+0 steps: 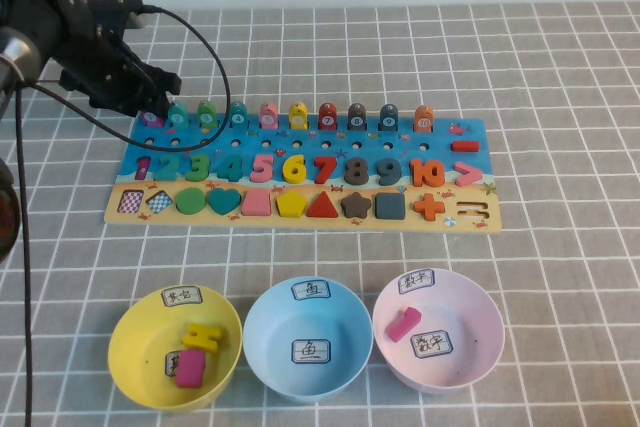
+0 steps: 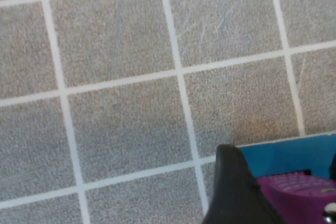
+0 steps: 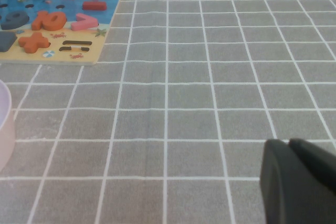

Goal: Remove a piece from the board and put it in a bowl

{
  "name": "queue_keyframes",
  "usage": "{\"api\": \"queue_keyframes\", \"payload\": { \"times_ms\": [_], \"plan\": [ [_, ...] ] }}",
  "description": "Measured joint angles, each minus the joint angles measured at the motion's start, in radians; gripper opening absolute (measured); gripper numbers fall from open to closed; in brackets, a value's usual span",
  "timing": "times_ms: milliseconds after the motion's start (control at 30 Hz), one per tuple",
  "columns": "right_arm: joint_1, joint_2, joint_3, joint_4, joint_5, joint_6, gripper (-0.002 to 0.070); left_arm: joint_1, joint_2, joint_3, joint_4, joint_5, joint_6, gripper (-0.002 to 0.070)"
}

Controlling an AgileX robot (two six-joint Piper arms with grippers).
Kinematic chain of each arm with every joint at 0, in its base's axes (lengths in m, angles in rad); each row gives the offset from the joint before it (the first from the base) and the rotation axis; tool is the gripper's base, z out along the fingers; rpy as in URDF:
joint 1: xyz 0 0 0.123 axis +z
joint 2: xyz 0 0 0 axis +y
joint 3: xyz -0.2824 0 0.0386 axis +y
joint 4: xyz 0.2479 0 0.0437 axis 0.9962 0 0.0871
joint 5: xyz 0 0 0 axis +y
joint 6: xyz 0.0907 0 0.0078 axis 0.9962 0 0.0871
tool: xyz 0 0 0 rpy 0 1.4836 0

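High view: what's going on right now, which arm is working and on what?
The left gripper is at the far-left end of the board, down over the magenta fish piece marked 1; the left wrist view shows a finger right beside the piece. The piece is not yet lifted. The blue bowl is empty, while the yellow bowl and pink bowl already hold pieces. The right gripper is raised over bare tablecloth, away from the board.

My left pincer [image 1: 150, 97] covers part of the piece [image 1: 150, 118]; my right pincer [image 3: 299, 182] is cut by the frame edge.
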Motion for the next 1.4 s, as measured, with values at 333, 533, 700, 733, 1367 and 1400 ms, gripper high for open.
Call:
{"api": "queue_keyframes", "payload": {
  "times_ms": [333,533,700,733,1367,1400],
  "plan": [
    [0.000,0.000,0.000,0.000,0.000,0.000,-0.0017,0.000,0.004,0.000,0.000,-0.015,0.000,0.0326],
    [0.000,0.000,0.000,0.000,0.000,0.000,-0.0017,0.000,0.004,0.000,0.000,-0.017,0.000,0.0290],
    [0.000,0.000,0.000,0.000,0.000,0.000,-0.0017,0.000,0.004,0.000,-0.004,-0.017,0.000,0.0218],
    [0.000,0.000,0.000,0.000,0.000,0.000,-0.0017,0.000,0.004,0.000,-0.004,-0.017,0.000,0.0214],
    [0.000,0.000,0.000,0.000,0.000,0.000,-0.0017,0.000,0.004,0.000,-0.007,-0.005,0.000,0.0188],
    [0.000,0.000,0.000,0.000,0.000,0.000,-0.0017,0.000,0.004,0.000,-0.007,-0.005,0.000,0.0188]
  ]
}}
